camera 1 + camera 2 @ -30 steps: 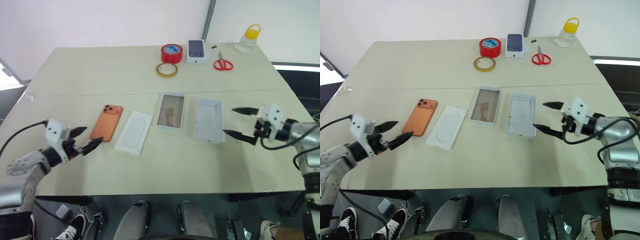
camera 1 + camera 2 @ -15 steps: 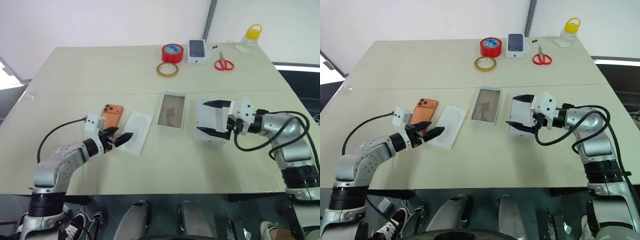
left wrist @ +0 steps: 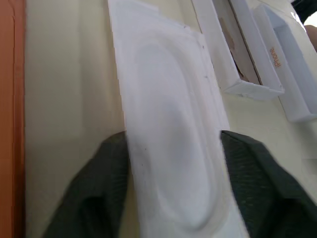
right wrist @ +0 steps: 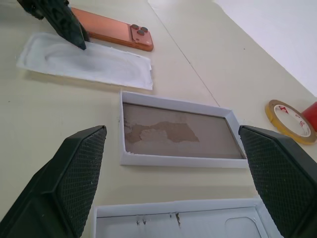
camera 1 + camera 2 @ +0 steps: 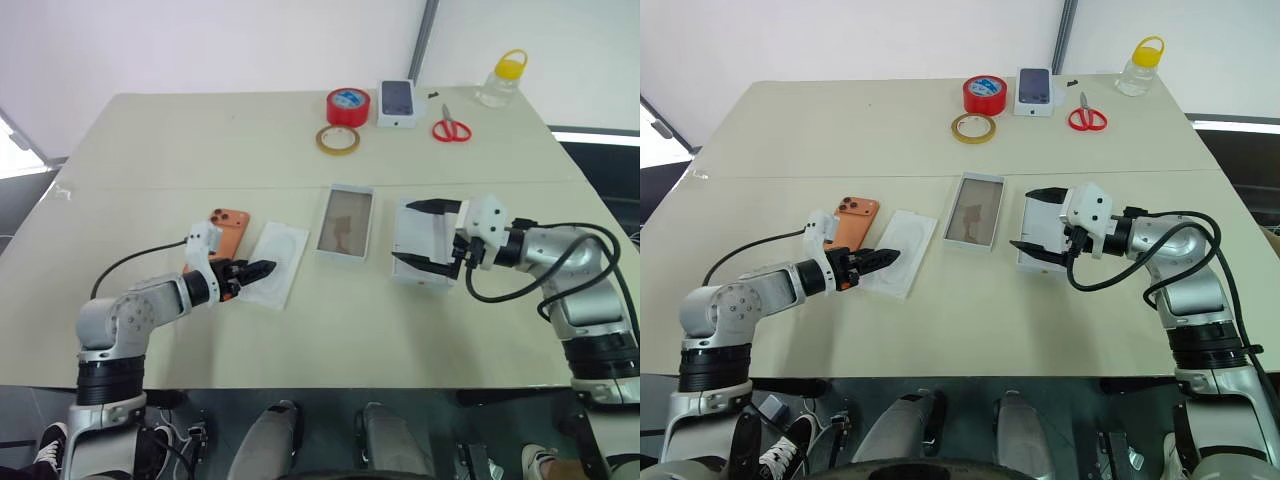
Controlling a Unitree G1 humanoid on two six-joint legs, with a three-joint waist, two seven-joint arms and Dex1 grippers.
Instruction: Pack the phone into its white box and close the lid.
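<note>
I am looking down on a cream table (image 5: 200, 140). My left gripper (image 5: 250, 271) is reaching low over the near end of a flat white card with an oval outline (image 5: 275, 263). In the left wrist view its two black fingers (image 3: 257, 168) are standing on either side of the card's near end, partly spread; I cannot tell whether they are pressing on it. The orange phone (image 5: 222, 228) is lying face down just to the left of that card, camera lenses at its far end, with my left wrist partly covering its near end. To the card's right, the white box (image 5: 343, 221) is sitting open, showing its brownish floor. Next to it on the right is the lid (image 5: 420, 240), lying open side up. My right gripper (image 5: 425, 238) is hovering over the lid, fingers spread wide and holding nothing. At the table's far edge are a red tape roll (image 5: 345, 105), a tan tape ring (image 5: 335, 139), a small box with a phone picture (image 5: 396, 102), red scissors (image 5: 450, 129) and a yellow-capped bottle (image 5: 503, 79).
</note>
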